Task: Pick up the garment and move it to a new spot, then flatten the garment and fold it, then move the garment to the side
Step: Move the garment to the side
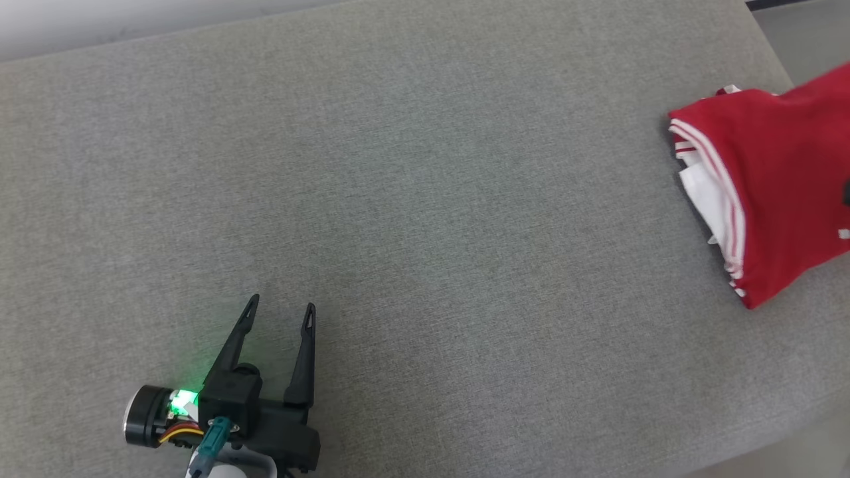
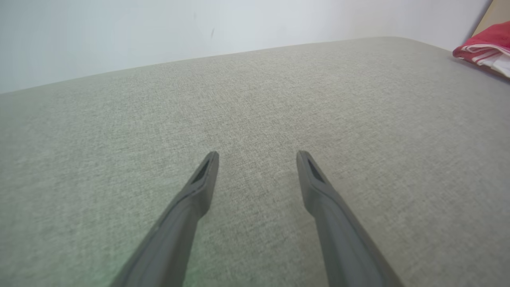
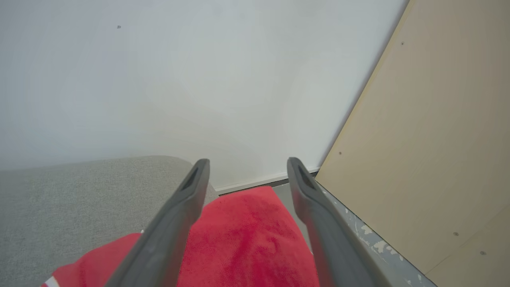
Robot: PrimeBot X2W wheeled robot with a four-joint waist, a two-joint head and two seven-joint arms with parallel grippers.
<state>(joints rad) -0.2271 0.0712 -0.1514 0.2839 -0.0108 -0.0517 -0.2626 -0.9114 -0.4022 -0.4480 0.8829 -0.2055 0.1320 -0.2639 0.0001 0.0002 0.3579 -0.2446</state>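
Folded garment at the right end; both grippers spread.
I see the grey padded surface [image 1: 425, 199] running left to right below the head camera. The red garment [image 1: 783, 186], white-trimmed, lies folded at its right end, well apart from my left gripper [image 1: 282, 303], which sits near-left with its jaws spread around nothing. My right gripper [image 3: 248, 160] hangs over the garment, jaws also spread, not pinching the cloth. A pale wooden panel [image 3: 438, 139] stands to its right.
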